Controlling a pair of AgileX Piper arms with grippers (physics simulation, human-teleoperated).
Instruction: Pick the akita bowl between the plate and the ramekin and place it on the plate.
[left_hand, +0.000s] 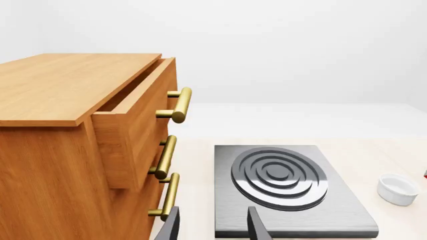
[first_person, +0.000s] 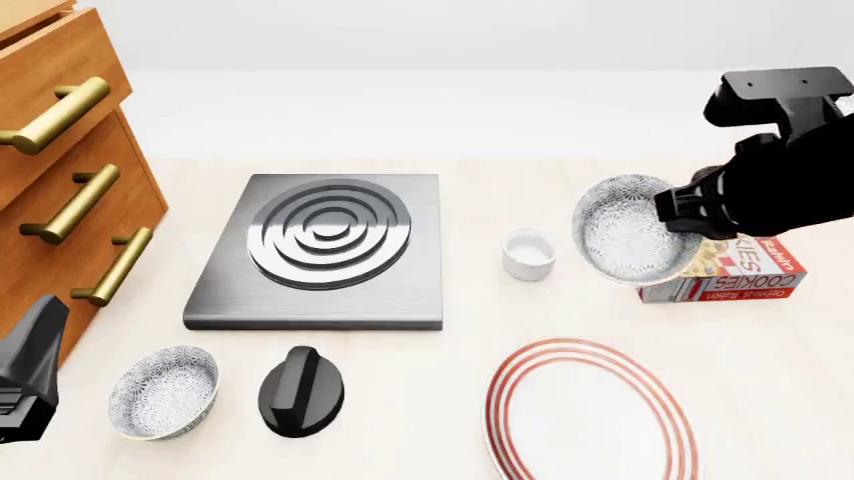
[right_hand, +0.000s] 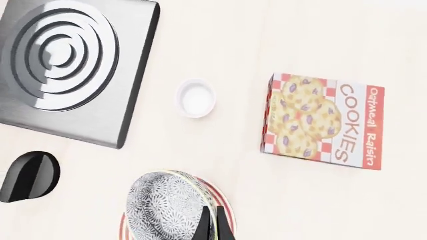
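Note:
My right gripper (first_person: 671, 222) is shut on the rim of the akita bowl (first_person: 627, 232), a grey-and-white speckled bowl held tilted in the air above the table. In the right wrist view the akita bowl (right_hand: 165, 206) sits against the dark fingers (right_hand: 215, 226), with the plate's red rings (right_hand: 223, 207) showing under it. The plate (first_person: 587, 412) lies at the front right, below and nearer than the raised bowl. The white ramekin (first_person: 529, 253) stands left of the bowl, also seen as ramekin (right_hand: 195, 98) and ramekin (left_hand: 398, 188). My left gripper (left_hand: 213, 227) is open and holds nothing.
A look-alike speckled bowl (first_person: 163, 392) rests front left beside a black knob (first_person: 300, 390). The grey stove plate (first_person: 327, 245) is in the middle, a cookie box (first_person: 741, 272) lies under my right arm, and a wooden drawer cabinet (first_person: 67, 180) with its top drawer ajar stands left.

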